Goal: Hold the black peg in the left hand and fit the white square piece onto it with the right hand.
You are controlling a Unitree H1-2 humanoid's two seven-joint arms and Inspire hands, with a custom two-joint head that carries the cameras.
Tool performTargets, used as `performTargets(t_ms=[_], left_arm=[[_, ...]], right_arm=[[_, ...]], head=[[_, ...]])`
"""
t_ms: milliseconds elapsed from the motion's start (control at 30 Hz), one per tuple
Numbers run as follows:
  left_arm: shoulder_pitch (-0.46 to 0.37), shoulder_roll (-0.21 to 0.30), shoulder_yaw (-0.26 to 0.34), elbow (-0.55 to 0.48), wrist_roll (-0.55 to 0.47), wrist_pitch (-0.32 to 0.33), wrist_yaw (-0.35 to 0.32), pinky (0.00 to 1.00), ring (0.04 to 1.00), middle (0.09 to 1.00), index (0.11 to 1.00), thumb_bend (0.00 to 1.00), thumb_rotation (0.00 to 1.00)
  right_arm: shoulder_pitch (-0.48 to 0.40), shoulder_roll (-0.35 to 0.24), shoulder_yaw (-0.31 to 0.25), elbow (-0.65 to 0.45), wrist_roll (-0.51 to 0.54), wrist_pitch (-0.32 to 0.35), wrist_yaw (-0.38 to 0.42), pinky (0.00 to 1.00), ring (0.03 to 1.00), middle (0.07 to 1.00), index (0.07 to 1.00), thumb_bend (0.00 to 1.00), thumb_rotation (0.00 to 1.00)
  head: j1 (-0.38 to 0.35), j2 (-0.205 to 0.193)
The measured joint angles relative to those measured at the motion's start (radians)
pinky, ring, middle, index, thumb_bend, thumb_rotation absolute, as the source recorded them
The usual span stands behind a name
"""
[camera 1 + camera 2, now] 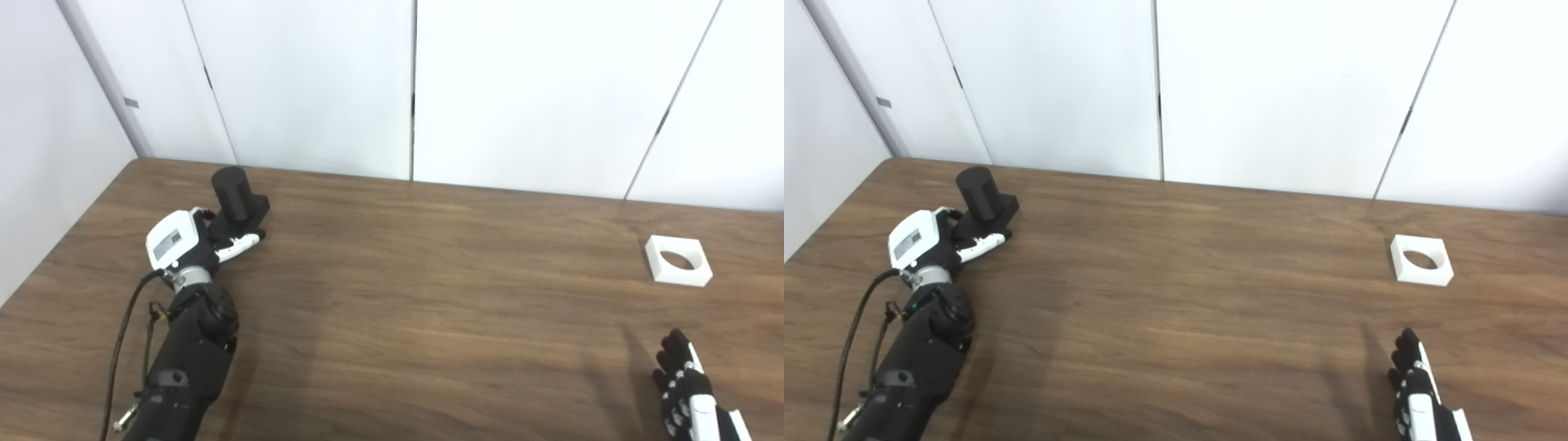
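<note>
Currently at stake: the black peg (236, 197) is to be secured before anything else is attempted.
Landmark: the black peg, a short cylinder on a square base, stands on the table (392, 318) near its far left corner.
Left hand (202, 236): placed against the near side of the peg's base, one white-tipped finger laid along the base edge; whether a firm hold is made cannot be told, since the fingers are largely hidden.
Right hand (686, 392): seen far to the right of the peg and nearer the camera, fingers loosely spread, nothing held.
White square piece (678, 260): lying flat far to the right of the peg, round hole facing up, well apart from both hands.
Advice: the base is best clamped from both sides so that the cylinder is kept upright and uncovered.
Edges: the table's left edge and back wall are close to the peg.
Open room: bare wood is offered between peg and white piece.
</note>
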Motion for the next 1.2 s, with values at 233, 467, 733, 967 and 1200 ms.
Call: performTargets(t_ms=[233,467,733,967,1200], left_arm=[[-0.010,0.011,-0.023,0.045,-0.002,0.001,0.037,0.91,0.896,0.872,0.794,0.98,0.59],[-0.012,0.016,-0.034,0.067,-0.006,0.001,0.061,0.92,0.901,0.877,0.788,0.96,0.58],[-0.026,0.024,-0.036,0.098,0.068,0.002,0.055,0.89,0.879,0.841,0.676,0.93,0.52],[-0.026,0.024,-0.035,0.078,0.038,-0.026,0.077,0.79,0.798,0.719,0.493,0.59,0.13],[-0.021,0.024,-0.020,0.073,-0.065,-0.089,0.096,0.78,0.794,0.694,0.481,0.52,0.05]], right_arm=[[0.001,0.000,0.003,-0.003,-0.006,0.003,-0.001,1.00,1.000,1.000,1.000,0.42,1.00],[0.002,0.000,0.007,-0.014,-0.014,0.020,-0.003,1.00,1.000,1.000,1.000,0.43,1.00],[0.001,0.000,0.010,-0.014,-0.009,0.020,-0.012,1.00,1.000,1.000,1.000,0.41,1.00],[0.001,0.000,0.014,-0.014,-0.011,0.019,-0.017,1.00,1.000,1.000,1.000,0.40,1.00],[0.000,0.000,0.020,-0.014,-0.014,0.019,-0.018,1.00,1.000,1.000,1.000,0.38,1.00]], head=[[-0.002,0.003],[-0.006,0.003],[-0.009,0.003],[-0.012,0.005],[-0.015,0.008]])
